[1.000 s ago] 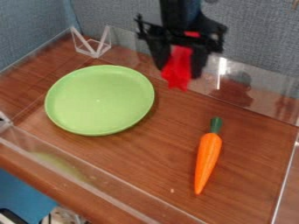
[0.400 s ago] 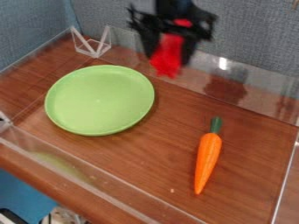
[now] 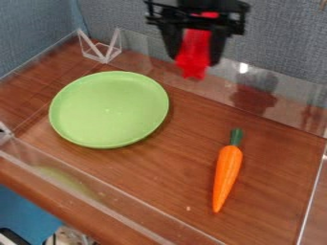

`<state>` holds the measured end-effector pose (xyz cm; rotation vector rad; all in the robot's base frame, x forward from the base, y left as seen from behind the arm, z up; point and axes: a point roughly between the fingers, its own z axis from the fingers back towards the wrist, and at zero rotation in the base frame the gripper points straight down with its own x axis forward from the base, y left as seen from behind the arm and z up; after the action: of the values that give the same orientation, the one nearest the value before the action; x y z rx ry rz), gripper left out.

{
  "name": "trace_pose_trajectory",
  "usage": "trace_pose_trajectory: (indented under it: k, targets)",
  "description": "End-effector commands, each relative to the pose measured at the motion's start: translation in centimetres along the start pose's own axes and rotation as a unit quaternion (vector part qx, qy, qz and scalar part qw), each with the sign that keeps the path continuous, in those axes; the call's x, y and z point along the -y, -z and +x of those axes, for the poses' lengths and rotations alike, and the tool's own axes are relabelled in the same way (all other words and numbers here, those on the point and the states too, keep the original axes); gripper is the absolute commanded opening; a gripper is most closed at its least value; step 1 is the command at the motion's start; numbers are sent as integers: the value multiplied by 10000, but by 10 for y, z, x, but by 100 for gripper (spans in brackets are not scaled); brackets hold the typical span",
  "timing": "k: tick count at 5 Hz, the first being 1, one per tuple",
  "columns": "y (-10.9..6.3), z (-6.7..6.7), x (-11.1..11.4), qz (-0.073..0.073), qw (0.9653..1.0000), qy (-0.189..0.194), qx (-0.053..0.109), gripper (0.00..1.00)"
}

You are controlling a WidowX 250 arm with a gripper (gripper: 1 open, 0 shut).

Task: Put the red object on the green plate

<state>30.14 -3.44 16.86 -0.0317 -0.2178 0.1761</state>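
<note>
Hanging end-down between the black gripper's (image 3: 194,53) jaws, which clamp its upper part, the bright red ridged plastic bar (image 3: 194,55) sits clear above the desk; the round lime-green plastic plate (image 3: 109,108) lies down-left of the jaws.

Red object (image 3: 194,54) airborne; green plate (image 3: 109,108) bare

This looks like a robot test bench in a lab rather than a home. A dark reddish-brown wooden tabletop (image 3: 153,172) is fenced by low clear acrylic walls (image 3: 274,86), making a shallow pen. Behind it hangs a grey-blue textured backdrop (image 3: 38,24), possibly fabric, though the picture is too soft to be sure. The items laid out are playthings: a round light-green plastic plate (image 3: 109,108) and an orange toy carrot with a green top (image 3: 227,172). A small white wire stand (image 3: 98,43) sits in the far corner.
</note>
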Motion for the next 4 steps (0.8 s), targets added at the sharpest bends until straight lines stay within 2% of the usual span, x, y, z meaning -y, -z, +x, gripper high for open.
trace_pose_trajectory:
  k: [1,2,3,4]
  targets:
    - [-9,2,7,-39,9998,-17,174,0]
    - [-7,0,19,-80,9996,197,164,0]
    - [-8,-4,8,-19,9996,254,149,0]
    - [-16,-4,3,-5,9993,321,201,0]
